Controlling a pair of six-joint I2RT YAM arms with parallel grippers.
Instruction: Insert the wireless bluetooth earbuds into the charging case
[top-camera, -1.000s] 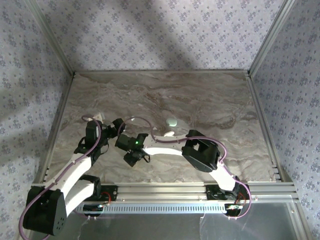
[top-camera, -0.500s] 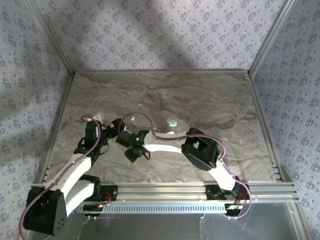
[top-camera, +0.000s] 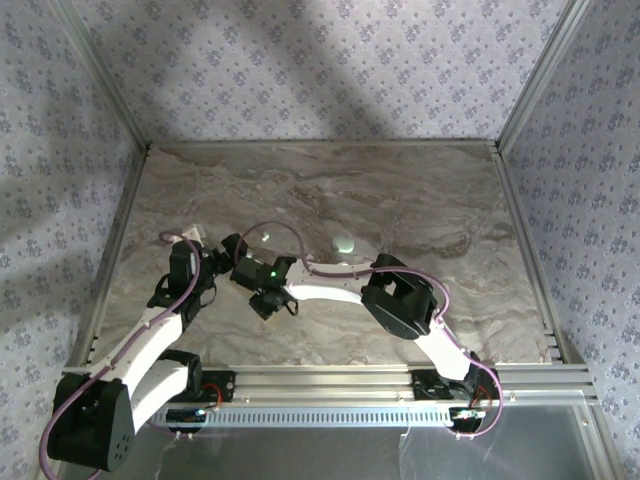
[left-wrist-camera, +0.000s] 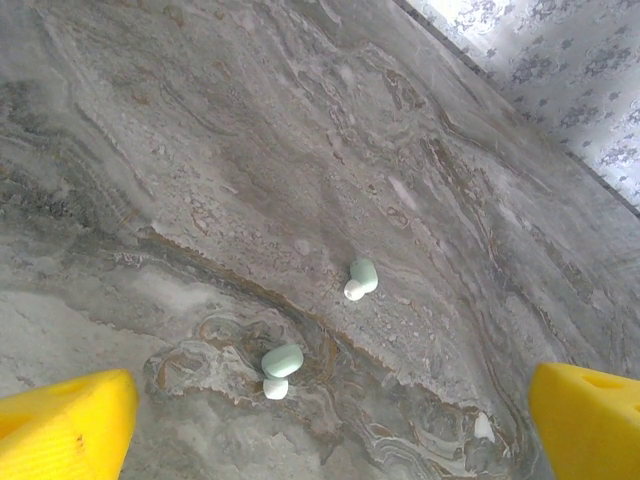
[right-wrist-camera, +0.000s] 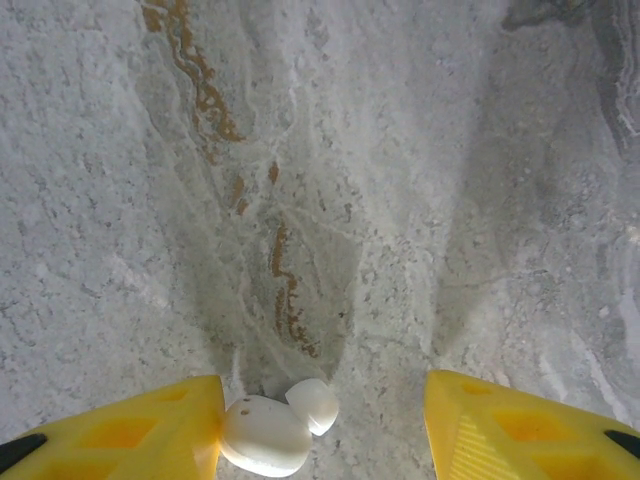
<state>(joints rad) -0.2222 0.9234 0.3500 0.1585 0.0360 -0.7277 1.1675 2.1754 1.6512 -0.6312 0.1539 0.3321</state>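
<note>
Since a second ago your right arm is reaching a little farther away from its base, so its wrist is now sitting just beside the left arm's wrist in the top view. The right gripper is hanging low over the marble table, with its yellow fingers standing about half open. One earbud is lying between them on the table. It is touching the finger at the left of the wrist view, while the other finger is standing well apart from it. So nothing is being gripped yet. I judge you are bracketing the earbud so that closing the jaws will catch it from both sides. It is tiny and round, so it may be rolling away if the fingers are meeting it off-centre.

The left gripper is waiting wide open and is holding nothing. Its camera is looking down at two earbuds lying near each other on the table, perhaps so that it is ready for its own turn.

The charging case is resting on the table to the right of both grippers, well apart from them. Whether its lid is open I cannot tell. The picking is not yet done, so the inserting is still waiting ahead.
</note>
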